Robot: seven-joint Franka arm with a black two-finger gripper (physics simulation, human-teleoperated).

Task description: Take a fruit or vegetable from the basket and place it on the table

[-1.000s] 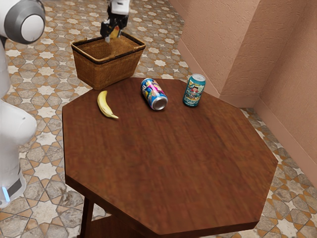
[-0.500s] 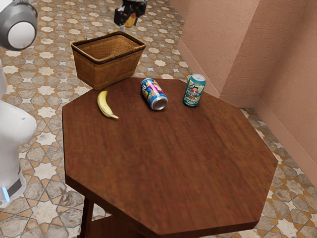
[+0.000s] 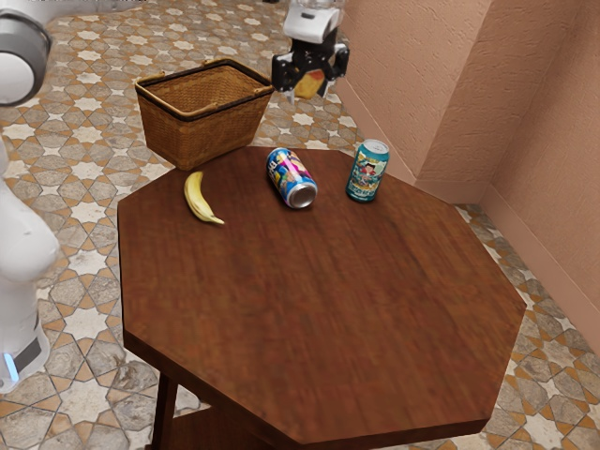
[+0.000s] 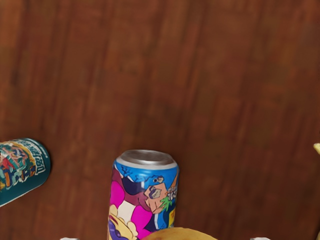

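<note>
Yellow-orange fruit (image 3: pixel 308 85) pinched in my gripper (image 3: pixel 310 91); if I lower too soon, fruit could strike blue-pink can (image 3: pixel 292 177), set it rolling.

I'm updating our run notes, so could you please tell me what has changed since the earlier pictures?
The gripper has carried the fruit from the basket toward the exterior view's right; it still holds it. The banana, blue can, teal can and basket stayed put.
</note>
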